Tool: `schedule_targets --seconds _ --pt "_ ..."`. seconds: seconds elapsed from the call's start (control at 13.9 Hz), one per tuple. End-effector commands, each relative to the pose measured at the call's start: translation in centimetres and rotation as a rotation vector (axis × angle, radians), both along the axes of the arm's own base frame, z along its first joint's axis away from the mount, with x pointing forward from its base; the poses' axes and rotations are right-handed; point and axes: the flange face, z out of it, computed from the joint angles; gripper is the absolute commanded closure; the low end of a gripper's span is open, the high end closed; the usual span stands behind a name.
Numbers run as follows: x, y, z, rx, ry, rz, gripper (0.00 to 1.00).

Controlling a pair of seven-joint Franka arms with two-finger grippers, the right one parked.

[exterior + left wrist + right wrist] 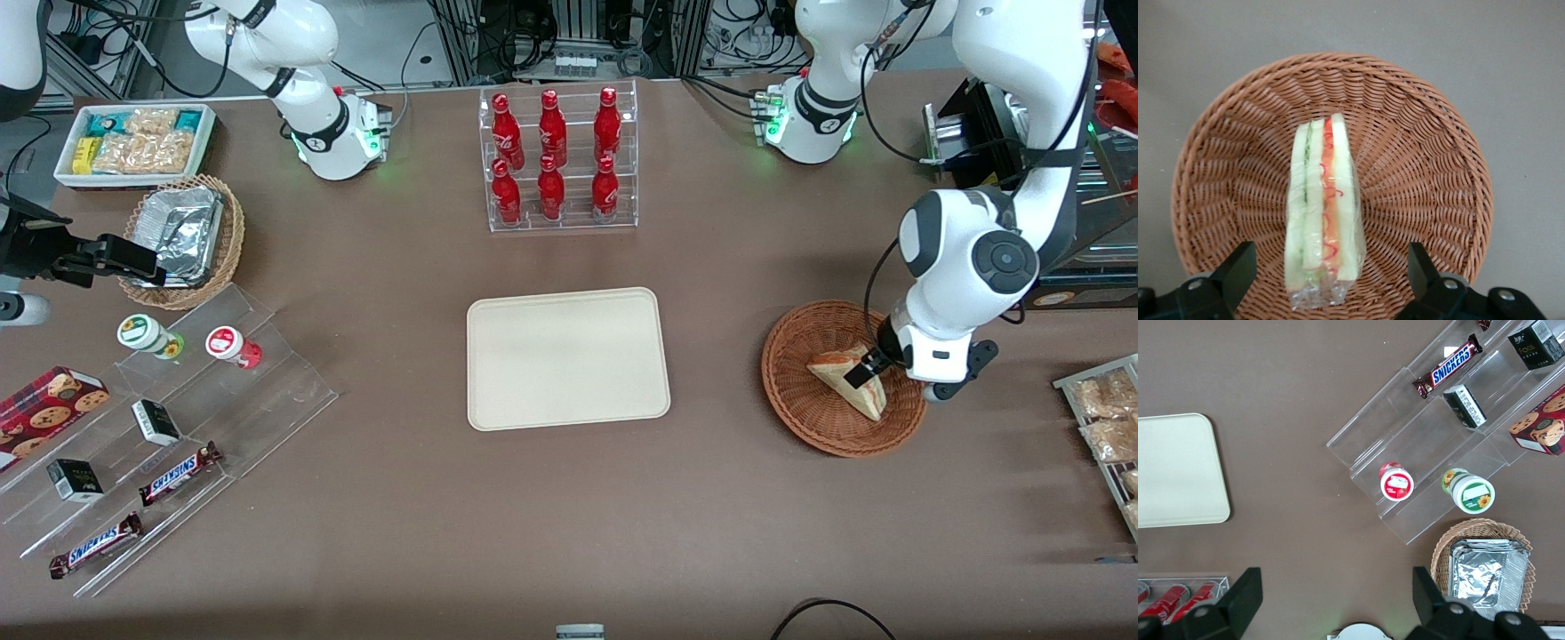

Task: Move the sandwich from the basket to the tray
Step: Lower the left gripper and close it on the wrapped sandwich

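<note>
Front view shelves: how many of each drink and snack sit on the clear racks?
Red bottles: 6
Snickers chocolate bars: 2
Round lidded cups: 2
Small black boxes: 2
Red cookie box: 1
Total: 13
Open pincer straddles wrapped triangular sandwich in round wicker basket.

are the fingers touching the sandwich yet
Apart. In the left wrist view the gripper is open, each of its fingers showing bare wicker of the basket between it and the sandwich.

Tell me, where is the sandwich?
The sandwich lies in the basket, toward the working arm's end of the table. The open gripper straddles it.
</note>
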Motion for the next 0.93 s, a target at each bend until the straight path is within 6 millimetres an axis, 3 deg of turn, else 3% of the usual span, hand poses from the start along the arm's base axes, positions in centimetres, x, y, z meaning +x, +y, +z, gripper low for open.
schedule_targets --seconds 0.0,0.72,0.79,0.86 --pt "-0.5 -0.3 -1.1 -0.005 0.005 0.021 0.00" --pt "-1.4 -0.1 -4.0 0.004 0.055 0.021 0.00" --pt "-1.4 -0.1 -4.0 0.005 0.055 0.021 0.01" --pt "-1.4 -0.1 -4.0 0.005 0.055 0.022 0.13"
